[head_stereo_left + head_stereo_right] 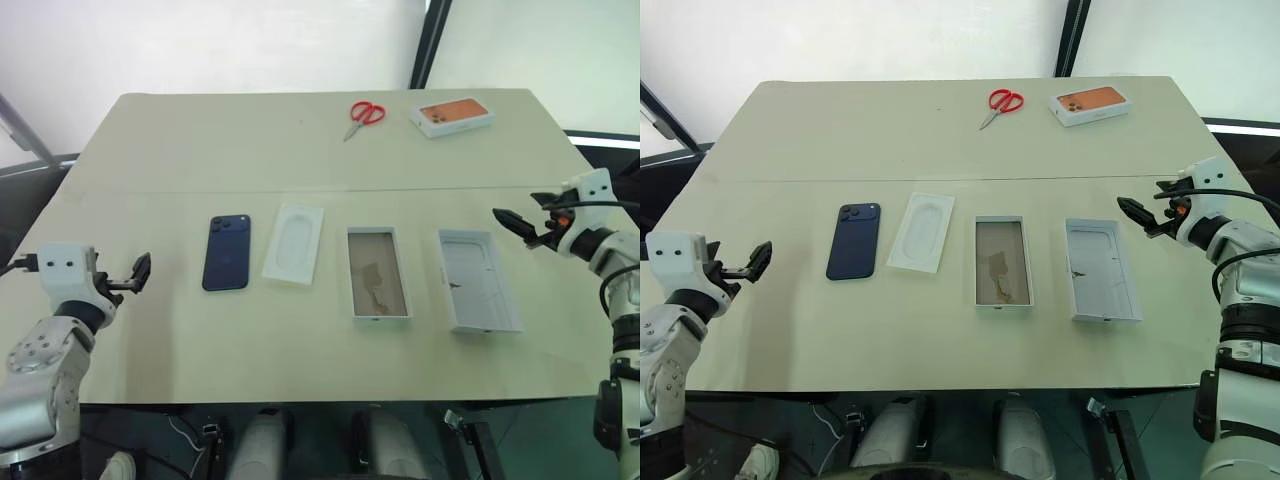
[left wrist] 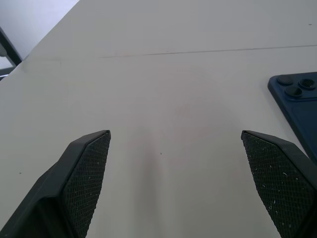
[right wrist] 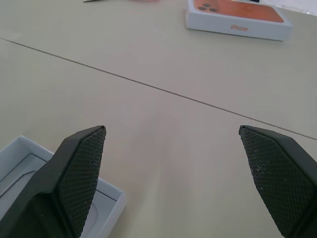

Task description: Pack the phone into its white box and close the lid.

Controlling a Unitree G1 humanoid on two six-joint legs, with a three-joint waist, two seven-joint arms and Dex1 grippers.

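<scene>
Two grippers hover at the table's side edges, both spread wide and empty. The phone (image 1: 227, 252) lies face down, its long axis running away from the robot, just inward of the left gripper (image 1: 141, 272), which is clearly the nearer one. The white box (image 1: 378, 273) sits open to the phone's right, past a flat white insert (image 1: 294, 243), and the lid (image 1: 479, 279) lies inside-up beyond it, near the right gripper (image 1: 512, 224). The table (image 1: 250, 140) is pale beige; scissors (image 1: 362, 116) and an orange-pictured box (image 1: 452, 116) rest at its far side, before a white wall.
</scene>
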